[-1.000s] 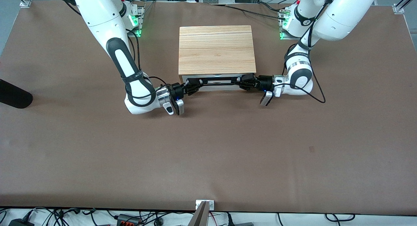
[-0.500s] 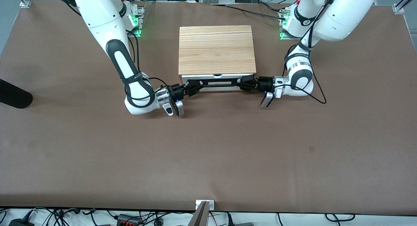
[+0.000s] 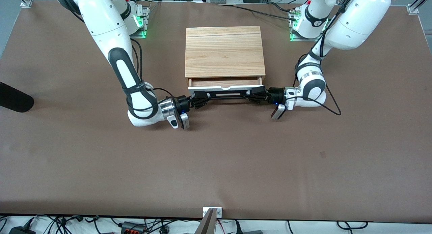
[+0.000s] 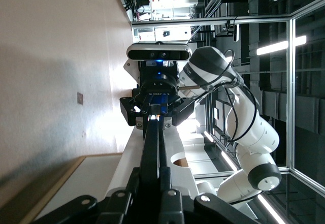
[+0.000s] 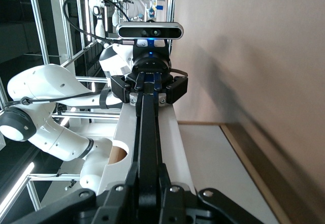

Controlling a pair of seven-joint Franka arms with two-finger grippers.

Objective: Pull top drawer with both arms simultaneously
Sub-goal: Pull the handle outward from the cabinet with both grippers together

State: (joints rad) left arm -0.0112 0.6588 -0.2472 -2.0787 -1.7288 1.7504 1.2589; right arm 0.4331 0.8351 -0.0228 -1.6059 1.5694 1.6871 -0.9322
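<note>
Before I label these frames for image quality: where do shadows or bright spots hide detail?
Front view: even light, soft shadows under both arms, top drawer interior readable. Left wrist view: bright glare on the white drawer front beside the black handle. Right wrist view: handle sharp along its length, the brown table shadowed beside it.

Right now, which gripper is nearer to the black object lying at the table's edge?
Right. The right gripper clamps the drawer handle at its end toward the black object; the left gripper clamps the other end, farther from it.
</note>
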